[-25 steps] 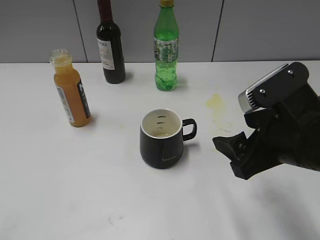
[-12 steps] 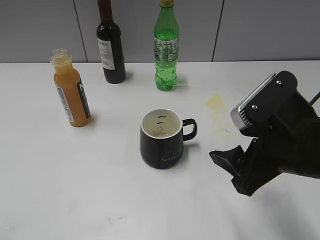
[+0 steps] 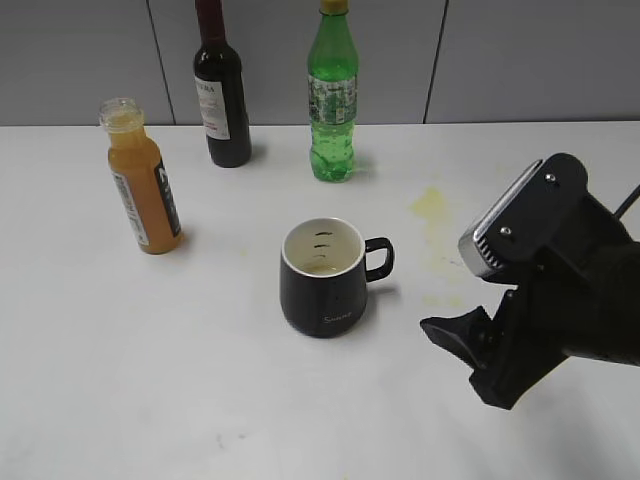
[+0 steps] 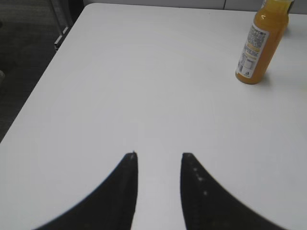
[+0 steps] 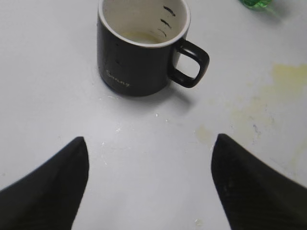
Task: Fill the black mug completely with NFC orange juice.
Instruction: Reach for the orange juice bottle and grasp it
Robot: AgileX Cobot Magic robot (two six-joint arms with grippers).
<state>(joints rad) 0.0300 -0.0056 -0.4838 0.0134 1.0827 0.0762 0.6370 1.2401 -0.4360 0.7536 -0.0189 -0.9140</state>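
Note:
The black mug [image 3: 322, 277] stands upright mid-table with its handle to the right, white inside, with a thin pale layer at the bottom. It also shows in the right wrist view [image 5: 141, 48]. The open orange juice bottle [image 3: 143, 180] stands at the left, uncapped and nearly full, and shows in the left wrist view [image 4: 261, 43]. My right gripper [image 3: 447, 335] is wide open and empty, to the right of and in front of the mug; the mug lies ahead of it in its wrist view [image 5: 149, 140]. My left gripper [image 4: 158, 155] is open and empty over bare table, far from the bottle.
A dark wine bottle [image 3: 222, 90] and a green plastic bottle [image 3: 332, 95] stand at the back. A yellowish stain [image 3: 432, 203] marks the table right of the mug. The table's left edge [image 4: 48, 62] drops to dark floor.
My right arm has shifted a little toward the front of the table and slightly left, jaws still open. The mug and bottles have not moved.

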